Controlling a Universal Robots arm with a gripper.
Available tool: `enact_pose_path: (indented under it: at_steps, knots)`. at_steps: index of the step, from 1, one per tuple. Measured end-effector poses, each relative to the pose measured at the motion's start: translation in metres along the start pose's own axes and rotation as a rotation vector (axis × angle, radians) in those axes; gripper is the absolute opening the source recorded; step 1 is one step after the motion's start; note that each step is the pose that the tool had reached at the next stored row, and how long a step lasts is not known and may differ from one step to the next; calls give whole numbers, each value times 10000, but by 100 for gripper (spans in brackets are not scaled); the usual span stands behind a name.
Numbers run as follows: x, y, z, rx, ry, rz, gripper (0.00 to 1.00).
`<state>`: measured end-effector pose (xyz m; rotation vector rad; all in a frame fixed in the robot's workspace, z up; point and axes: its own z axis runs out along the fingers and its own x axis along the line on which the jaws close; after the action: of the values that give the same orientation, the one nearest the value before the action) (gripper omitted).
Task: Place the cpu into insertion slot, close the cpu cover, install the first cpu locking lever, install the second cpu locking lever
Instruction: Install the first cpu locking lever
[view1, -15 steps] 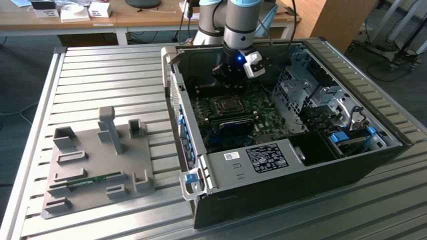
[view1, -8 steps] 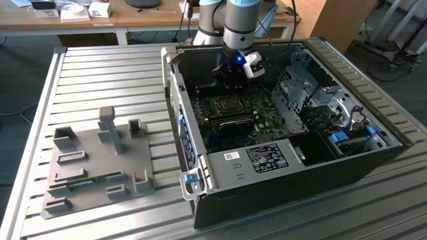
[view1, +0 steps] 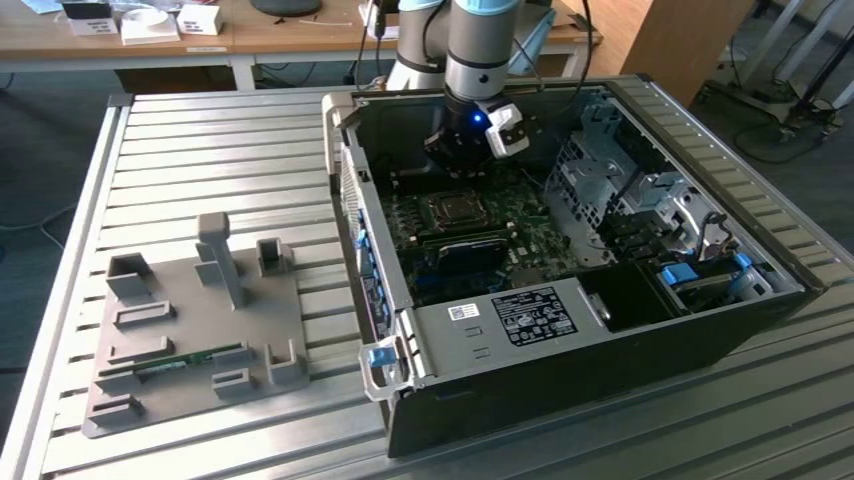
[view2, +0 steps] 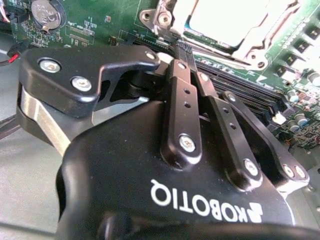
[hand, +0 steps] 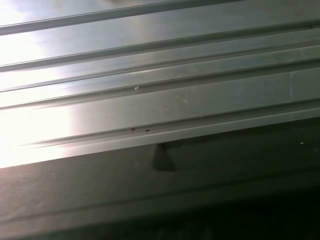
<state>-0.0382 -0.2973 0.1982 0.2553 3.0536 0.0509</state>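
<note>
Inside the open computer case (view1: 587, 300), the hand (view1: 467, 150) hangs over the far end of the green board, its fingers (view2: 182, 75) drawn together with nothing visible between them. Just beyond them in the second wrist view lies the insertion slot (view2: 235, 25), its silver cpu cover (view2: 250, 52) framing a pale metal square, likely the cpu (view2: 225, 17) already seated. The case rests on a ribbed metal counter (view1: 214, 150) beside a grey fixture tray (view1: 187, 330).
</note>
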Motion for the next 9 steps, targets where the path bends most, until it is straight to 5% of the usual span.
enact_pose_path:
  at_steps: [9]
  knots:
    - [5, 0, 2, 23, -37, -3, 10]
